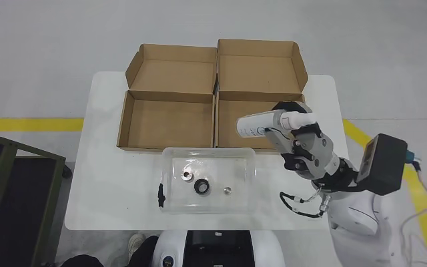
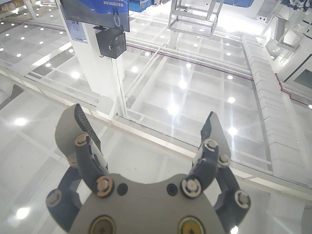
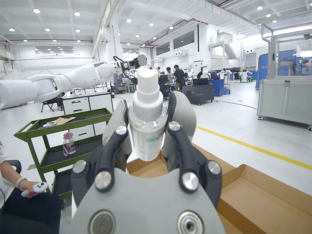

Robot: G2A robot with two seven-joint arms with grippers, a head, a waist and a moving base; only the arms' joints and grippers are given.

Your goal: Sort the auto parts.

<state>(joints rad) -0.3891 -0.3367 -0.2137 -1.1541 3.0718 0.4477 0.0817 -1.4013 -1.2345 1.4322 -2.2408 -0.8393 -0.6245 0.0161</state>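
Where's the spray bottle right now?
In the top view the spray bottle lies sideways in the jaws of the right gripper, above the right-hand cardboard box, just beyond the clear tray.

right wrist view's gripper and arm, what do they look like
The right gripper has a grey metal base plate, black linkage bars with round silver pins, and pale grey curved fingers with black ribbed pads. A black cable loops beside its grey arm.

Clear spray bottle (image 1: 257, 124), white cap, held horizontal in right gripper (image 1: 275, 125) over right cardboard box (image 1: 228, 120). Silver round part (image 1: 186, 176), black ring (image 1: 203, 187) and small silver part (image 1: 227, 190) lie apart in clear bin (image 1: 175, 160).
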